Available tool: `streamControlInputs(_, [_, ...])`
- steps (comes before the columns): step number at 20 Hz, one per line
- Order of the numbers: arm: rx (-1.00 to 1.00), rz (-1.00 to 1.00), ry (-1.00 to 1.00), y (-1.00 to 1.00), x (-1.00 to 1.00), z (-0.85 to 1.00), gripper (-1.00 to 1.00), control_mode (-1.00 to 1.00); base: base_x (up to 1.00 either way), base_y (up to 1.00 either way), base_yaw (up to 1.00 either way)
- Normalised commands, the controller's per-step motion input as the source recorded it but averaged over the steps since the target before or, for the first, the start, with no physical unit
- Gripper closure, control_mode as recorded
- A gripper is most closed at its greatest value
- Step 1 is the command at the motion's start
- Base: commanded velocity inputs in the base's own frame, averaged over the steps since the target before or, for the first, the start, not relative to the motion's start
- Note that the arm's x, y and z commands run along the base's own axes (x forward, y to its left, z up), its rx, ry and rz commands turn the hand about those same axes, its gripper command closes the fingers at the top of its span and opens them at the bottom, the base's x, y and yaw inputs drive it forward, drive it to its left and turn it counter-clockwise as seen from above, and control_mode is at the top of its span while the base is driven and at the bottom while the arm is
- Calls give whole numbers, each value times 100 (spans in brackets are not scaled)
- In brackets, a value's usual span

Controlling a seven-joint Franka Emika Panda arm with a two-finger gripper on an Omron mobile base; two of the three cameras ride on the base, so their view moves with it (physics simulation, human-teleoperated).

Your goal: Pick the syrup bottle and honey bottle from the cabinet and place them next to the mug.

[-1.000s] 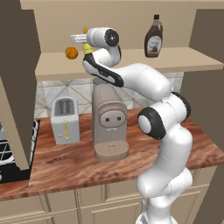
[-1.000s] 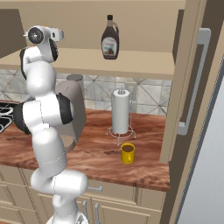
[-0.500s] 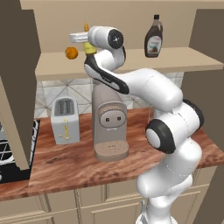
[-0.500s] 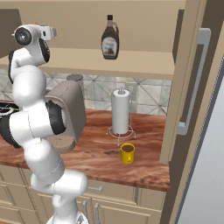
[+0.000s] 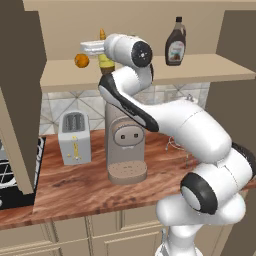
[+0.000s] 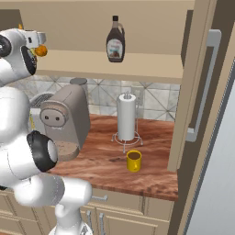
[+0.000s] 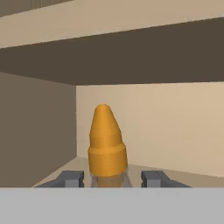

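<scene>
The honey bottle [image 5: 106,61] is held clear of the left end of the cabinet shelf [image 5: 200,69], amber with a pointed orange cap [image 7: 106,146]. My gripper [image 5: 95,49] reaches in from the right and is shut on its body, one fingertip [image 7: 70,178] on each side below the cap. The hand also appears at the far left of the right base view, gripper [image 6: 36,37]. The syrup bottle [image 5: 175,48] [image 6: 115,44], dark with a white label, stands upright further right on the shelf. The yellow mug [image 6: 134,161] sits on the wooden counter.
A round orange fruit [image 5: 81,60] lies just left of the honey bottle. Under the shelf stand a toaster [image 5: 74,138] and a beige coffee machine [image 5: 125,145]. A paper towel holder [image 6: 126,120] stands behind the mug. A dark cabinet door [image 5: 20,95] hangs at the left.
The arm's elbow has swung down and to the right while the hand moved with the honey bottle. The syrup bottle, fruit and mug have not moved.
</scene>
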Motion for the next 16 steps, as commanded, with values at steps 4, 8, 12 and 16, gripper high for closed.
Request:
streamControlInputs(4, [1, 0, 0, -26, -97, -1, 100, -100, 0, 0, 0])
streamControlInputs(8, [0, 0, -4, -54, -98, -13, 100, -100, 0, 0, 0])
streamControlInputs(12, [0, 0, -12, -54, -100, -13, 100, -100, 0, 0, 0])
streamControlInputs(16, [6, 0, -26, -46, -100, -32, 100, -100, 0, 0, 0])
